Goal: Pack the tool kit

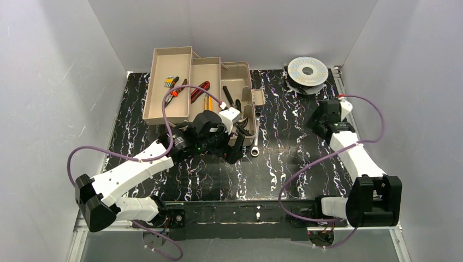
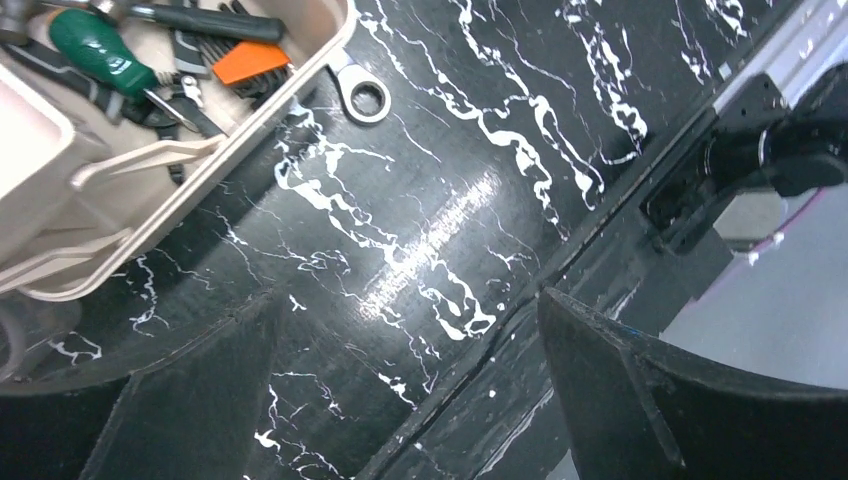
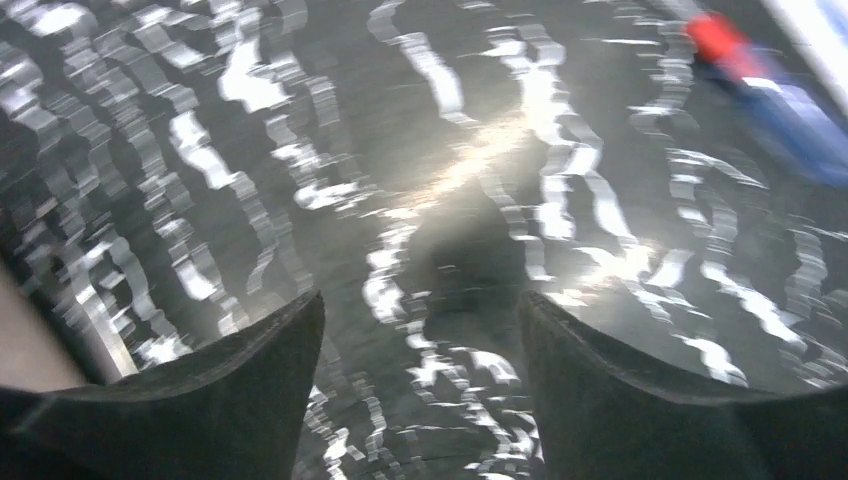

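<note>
The toolbox [image 1: 164, 60] stands open at the far left of the black marbled table [image 1: 289, 164], its 2 trays stepped out to the left; red pliers [image 1: 200, 90] and a yellow knife [image 1: 208, 102] lie in the middle tray. In the left wrist view a green-handled screwdriver [image 2: 95, 50] lies inside the box, and a wrench [image 2: 365, 98] lies on the table just beside the box wall. The left gripper [image 2: 405, 300] is by the box's near right corner, fingers spread wide with only bare table between them. The right gripper [image 3: 420, 300] is well apart on the right, near the wire spool [image 1: 307, 71], fingers also parted and holding nothing; its view is blurred
</note>
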Controlling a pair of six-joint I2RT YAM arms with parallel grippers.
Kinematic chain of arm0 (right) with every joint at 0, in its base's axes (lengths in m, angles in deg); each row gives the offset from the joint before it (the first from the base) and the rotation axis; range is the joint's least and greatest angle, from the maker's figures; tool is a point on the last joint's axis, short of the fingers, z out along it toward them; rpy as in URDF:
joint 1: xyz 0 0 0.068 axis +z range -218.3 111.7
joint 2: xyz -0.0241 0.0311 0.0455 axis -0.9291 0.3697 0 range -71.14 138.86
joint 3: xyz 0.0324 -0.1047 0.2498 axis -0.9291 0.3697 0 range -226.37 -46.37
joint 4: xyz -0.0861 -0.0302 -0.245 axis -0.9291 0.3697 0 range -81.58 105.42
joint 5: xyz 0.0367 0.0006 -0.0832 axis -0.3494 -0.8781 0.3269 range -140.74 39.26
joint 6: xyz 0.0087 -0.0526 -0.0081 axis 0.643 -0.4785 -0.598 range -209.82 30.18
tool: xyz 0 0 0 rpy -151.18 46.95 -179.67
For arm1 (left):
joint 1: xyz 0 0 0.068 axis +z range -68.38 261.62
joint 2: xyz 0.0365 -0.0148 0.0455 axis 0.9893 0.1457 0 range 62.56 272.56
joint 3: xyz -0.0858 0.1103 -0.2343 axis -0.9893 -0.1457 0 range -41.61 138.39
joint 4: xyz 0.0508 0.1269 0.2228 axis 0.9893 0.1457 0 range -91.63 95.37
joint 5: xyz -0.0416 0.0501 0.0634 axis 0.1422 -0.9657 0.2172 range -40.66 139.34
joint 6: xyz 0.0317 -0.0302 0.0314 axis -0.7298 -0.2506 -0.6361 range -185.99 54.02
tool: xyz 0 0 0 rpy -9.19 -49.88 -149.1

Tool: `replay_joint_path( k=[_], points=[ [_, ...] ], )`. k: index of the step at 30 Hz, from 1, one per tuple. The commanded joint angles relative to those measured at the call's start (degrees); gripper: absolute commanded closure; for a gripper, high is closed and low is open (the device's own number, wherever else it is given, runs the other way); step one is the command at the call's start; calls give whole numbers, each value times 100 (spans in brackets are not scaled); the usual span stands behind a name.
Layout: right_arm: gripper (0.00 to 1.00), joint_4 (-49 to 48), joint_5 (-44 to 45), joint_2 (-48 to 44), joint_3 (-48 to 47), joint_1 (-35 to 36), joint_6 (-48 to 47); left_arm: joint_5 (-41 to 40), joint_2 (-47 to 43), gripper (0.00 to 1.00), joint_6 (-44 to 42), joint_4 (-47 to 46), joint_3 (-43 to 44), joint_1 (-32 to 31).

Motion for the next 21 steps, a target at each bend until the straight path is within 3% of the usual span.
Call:
replay_joint_path(
  k=[1, 7, 18, 21],
  points=[
    [17, 1469, 1316, 283, -693, -807, 258, 551, -257, 3, -449, -402, -179, -32],
    [18, 1427, 534, 1030, -1264, -2216, 28, 873, -201, 3, -594, -276, -154, -33],
    [24, 1281, 383, 2336, -2129, -2747, -239, 1098, -564, 3, -305, -521, -575, -31],
    [35, 1353, 656, 2776, -2439, -2757, -95, 1151, -652, 3, -246, -524, -662, -32]
  ],
)
